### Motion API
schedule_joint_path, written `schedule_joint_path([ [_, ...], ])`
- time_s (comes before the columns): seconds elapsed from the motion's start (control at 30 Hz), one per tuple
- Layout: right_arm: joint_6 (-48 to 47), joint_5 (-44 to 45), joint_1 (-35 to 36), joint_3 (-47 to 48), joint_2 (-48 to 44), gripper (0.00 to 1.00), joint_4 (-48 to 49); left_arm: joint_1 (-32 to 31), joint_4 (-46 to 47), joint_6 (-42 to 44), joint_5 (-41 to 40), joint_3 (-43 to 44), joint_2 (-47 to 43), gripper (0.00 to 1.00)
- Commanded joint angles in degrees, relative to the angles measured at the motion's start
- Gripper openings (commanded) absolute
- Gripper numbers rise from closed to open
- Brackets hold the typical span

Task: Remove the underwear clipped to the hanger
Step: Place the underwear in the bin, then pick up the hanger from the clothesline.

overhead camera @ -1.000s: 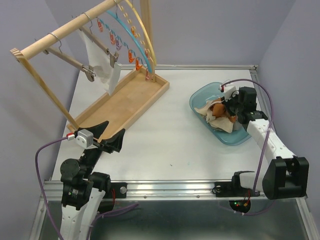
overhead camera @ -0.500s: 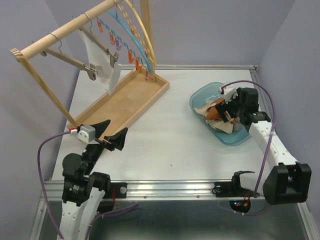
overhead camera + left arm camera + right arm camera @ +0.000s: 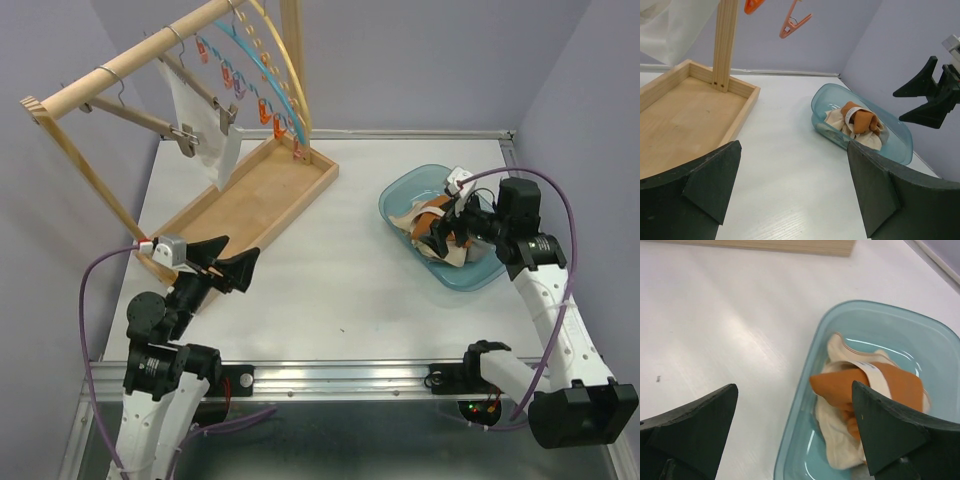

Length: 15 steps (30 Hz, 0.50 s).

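Observation:
A white underwear piece [image 3: 205, 128] hangs clipped to a wooden hanger [image 3: 140, 118] on the rack's rail, and its hem shows in the left wrist view [image 3: 670, 25]. A rust-orange pair [image 3: 441, 214] [image 3: 862, 119] [image 3: 880, 385] lies on cream underwear [image 3: 836, 440] inside the teal tub [image 3: 395, 195] [image 3: 900, 145] [image 3: 805, 370]. My left gripper [image 3: 232, 256] [image 3: 795, 190] is open above the bare table, near the tray's front corner. Over the tub's near side my right gripper [image 3: 440, 230] [image 3: 795, 425] hovers open and holds nothing.
The wooden rack stands in a shallow wooden tray [image 3: 250, 200] [image 3: 685, 115] at the back left. Curved hoops carry several orange and blue pegs [image 3: 270, 110] [image 3: 795, 22]. A second bare hanger [image 3: 200, 75] hangs further along the rail.
My right gripper has opened and drawn back up out of the tub, leaving the orange pair there. The left gripper has opened a little wider and shifted slightly right.

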Motion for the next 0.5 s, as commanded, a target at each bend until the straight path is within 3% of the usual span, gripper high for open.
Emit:
schedule_joint_path([
  [0.0,1.7,-16.7,-0.4,-2.3,-0.1,1.00,-1.1,0.1,3.8,-3.0,2.4,3.6,2.5,0.99],
  [0.47,1.7,-17.0,-0.4,-4.0,0.7,1.00,-1.0,0.1,-5.0,-6.9,4.2,17.6,10.2,0.99],
])
